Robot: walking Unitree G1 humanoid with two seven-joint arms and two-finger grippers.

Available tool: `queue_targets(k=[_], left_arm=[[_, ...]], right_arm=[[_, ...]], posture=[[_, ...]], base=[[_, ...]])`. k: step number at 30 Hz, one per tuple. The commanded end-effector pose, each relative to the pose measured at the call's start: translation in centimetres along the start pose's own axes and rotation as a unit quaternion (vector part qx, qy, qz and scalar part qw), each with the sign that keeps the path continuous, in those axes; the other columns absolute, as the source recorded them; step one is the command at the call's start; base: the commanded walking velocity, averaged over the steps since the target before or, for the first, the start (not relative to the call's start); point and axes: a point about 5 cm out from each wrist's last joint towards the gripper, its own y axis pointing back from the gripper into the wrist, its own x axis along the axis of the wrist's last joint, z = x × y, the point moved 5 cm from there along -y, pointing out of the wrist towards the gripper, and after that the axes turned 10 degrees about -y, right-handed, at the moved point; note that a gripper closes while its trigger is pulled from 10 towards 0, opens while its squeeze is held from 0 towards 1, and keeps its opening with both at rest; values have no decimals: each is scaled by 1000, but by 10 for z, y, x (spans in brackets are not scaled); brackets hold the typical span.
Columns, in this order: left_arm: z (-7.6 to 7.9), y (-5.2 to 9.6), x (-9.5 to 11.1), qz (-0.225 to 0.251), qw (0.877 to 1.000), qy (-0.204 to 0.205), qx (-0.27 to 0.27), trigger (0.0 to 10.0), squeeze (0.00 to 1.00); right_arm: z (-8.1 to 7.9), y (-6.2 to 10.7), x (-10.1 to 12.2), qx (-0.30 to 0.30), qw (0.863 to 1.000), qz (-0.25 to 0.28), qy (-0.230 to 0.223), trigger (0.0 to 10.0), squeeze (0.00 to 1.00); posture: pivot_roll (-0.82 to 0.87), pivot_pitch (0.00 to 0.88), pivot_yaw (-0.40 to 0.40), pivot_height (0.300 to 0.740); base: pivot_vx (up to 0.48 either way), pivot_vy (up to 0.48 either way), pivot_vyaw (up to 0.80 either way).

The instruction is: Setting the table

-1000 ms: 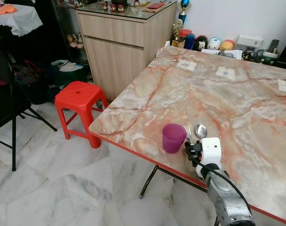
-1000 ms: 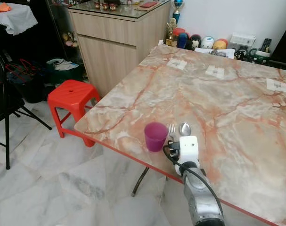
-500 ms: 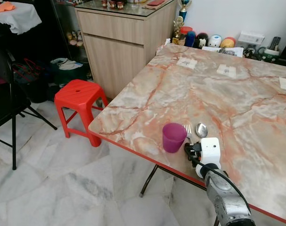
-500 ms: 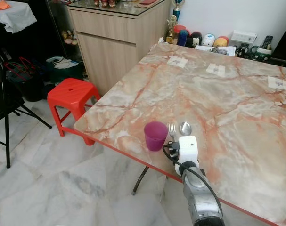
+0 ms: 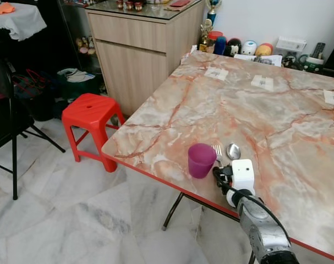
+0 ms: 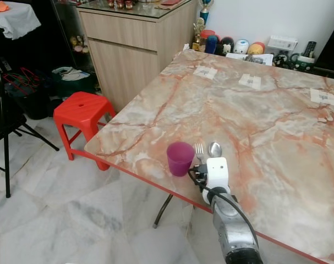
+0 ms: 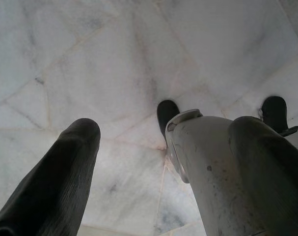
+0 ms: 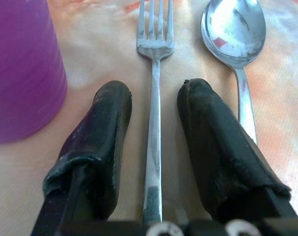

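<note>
**Right claw straddles the fork at the counter's near edge**

The right claw (image 8: 153,147) rests low on the pink-veined marble counter (image 5: 277,115) near its near edge, its two black fingers (image 8: 97,142) spread apart with the handle of the silver metal fork (image 8: 153,98) lying between them. A gap shows on each side of the handle, so the fingers are not pressing it. The fork lies flat, tines pointing to the far side. Just to its right lies the silver metal spoon (image 8: 234,44), roughly parallel to it, bowl at the far end. Just to the left of the fork stands the purple plastic cup (image 5: 201,160), upright, close to the counter's near edge.

The left claw (image 7: 163,162) hangs over the white marble-tiled floor (image 7: 114,64), its fingers wide apart and holding nothing.

Left of the counter stands a red plastic stool (image 5: 89,113) on the floor, and beyond it a light wooden cabinet (image 5: 139,52). Small white paper squares (image 5: 262,82) lie on the counter's far part.
</note>
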Motion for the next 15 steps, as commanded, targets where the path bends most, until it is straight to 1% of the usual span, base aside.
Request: queue_targets(k=[1, 2, 15], left_arm=[[1, 2, -10, -19, 1000, -10, -7, 10000, 0], [1, 2, -10, -19, 1000, -10, -8, 10000, 0], [3, 2, -11, -20, 1000, -5, -13, 10000, 0]], right_arm=[[1, 2, -22, -1, 999, -45, 5, 8196, 0], [2, 2, -25, -3, 999, -50, 6, 0, 0], [4, 2, -28, -3, 998, -60, 9, 0, 0]], posture=[[-5, 113, 0, 740], [-4, 113, -1, 740], [-3, 113, -5, 740]], base=[[0, 0, 0], [0, 0, 0], [0, 0, 0]])
